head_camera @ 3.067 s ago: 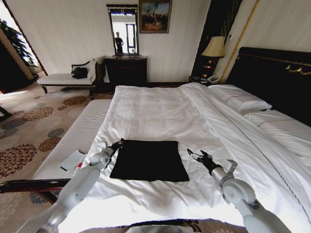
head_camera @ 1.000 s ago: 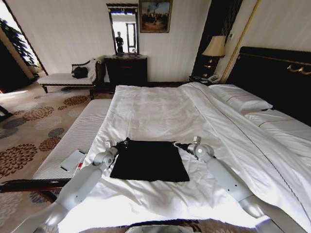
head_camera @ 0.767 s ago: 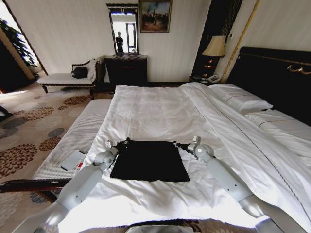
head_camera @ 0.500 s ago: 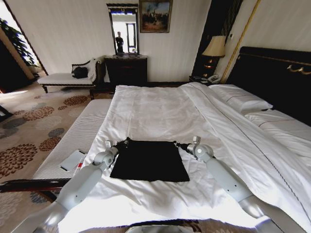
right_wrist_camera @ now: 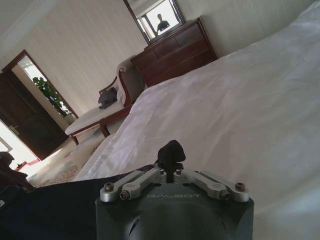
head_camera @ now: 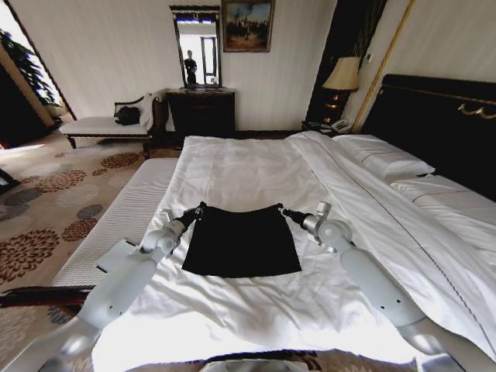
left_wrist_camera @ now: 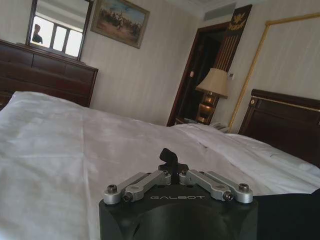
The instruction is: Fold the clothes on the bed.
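The clothes [head_camera: 242, 242] are a black garment folded into a rectangle on the white bed [head_camera: 248, 167]. My left gripper [head_camera: 198, 209] is shut on the garment's far left corner. My right gripper [head_camera: 283, 210] is shut on its far right corner. The far edge sags between them, raised a little off the sheet. In the left wrist view the gripper [left_wrist_camera: 169, 156] pinches a fold of black fabric, with more of the clothes [left_wrist_camera: 295, 215] beside it. In the right wrist view the gripper [right_wrist_camera: 171, 150] also pinches black fabric, and the clothes [right_wrist_camera: 55, 210] spread out to its side.
A white-cushioned bench [head_camera: 128, 213] runs along the bed's left side with a flat card [head_camera: 116, 254] on it. Pillows [head_camera: 384, 161] and a dark headboard [head_camera: 442, 124] lie to the right. A dresser [head_camera: 201, 110], a chaise with a handbag [head_camera: 126, 115] and a lamp [head_camera: 342, 75] line the far wall.
The right gripper came from beside the garment to its far right corner and shut. Both grippers then rose, lifting the far edge and drawing the near edge away from me.
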